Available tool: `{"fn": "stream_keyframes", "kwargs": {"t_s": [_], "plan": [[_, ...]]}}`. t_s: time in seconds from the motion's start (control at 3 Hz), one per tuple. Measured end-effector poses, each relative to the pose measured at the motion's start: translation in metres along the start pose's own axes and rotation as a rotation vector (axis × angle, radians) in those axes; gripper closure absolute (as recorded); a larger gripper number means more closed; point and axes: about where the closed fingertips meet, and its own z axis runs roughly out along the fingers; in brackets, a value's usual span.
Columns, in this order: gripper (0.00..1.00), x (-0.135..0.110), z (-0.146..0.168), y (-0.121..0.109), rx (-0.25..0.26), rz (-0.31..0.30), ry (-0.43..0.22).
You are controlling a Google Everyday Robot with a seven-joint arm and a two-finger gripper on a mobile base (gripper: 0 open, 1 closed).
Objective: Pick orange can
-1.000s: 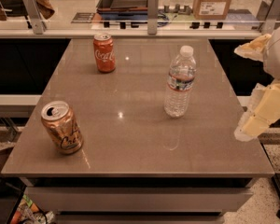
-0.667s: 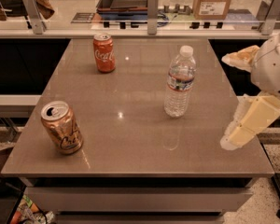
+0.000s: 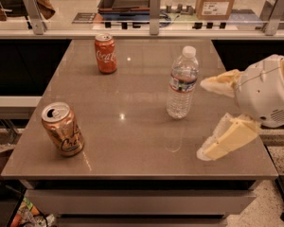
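The orange can [image 3: 62,129] is pale copper with dark cursive lettering and a silver top with its tab opening. It stands upright near the front left corner of the brown table [image 3: 132,103]. My gripper [image 3: 206,118] is over the table's right side, open and empty, with one cream finger [image 3: 222,85] above and the other [image 3: 225,140] below. It is far to the right of the orange can, just right of the water bottle.
A clear plastic water bottle [image 3: 182,83] stands right of the table's centre. A red-orange Coca-Cola can [image 3: 105,54] stands at the back left. A rail with posts [image 3: 154,7] and a cardboard box [image 3: 217,1] lie behind the table.
My gripper has moved left, further in over the table's right side towards the water bottle. The cans and the bottle have not moved.
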Motion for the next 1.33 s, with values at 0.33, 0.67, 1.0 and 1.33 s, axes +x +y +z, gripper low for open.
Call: {"fn": "stream_keyframes", "kwargs": {"t_s": [0.33, 0.67, 1.0, 1.33], "plan": [[0.39, -0.007, 0.013, 0.009, -0.011, -0.012, -0.054], [0.63, -0.015, 0.025, 0.015, -0.026, -0.026, -0.096], [0.65, -0.034, 0.049, 0.021, -0.061, -0.056, -0.122], [0.42, -0.053, 0.065, 0.027, -0.087, -0.094, -0.136]]}}
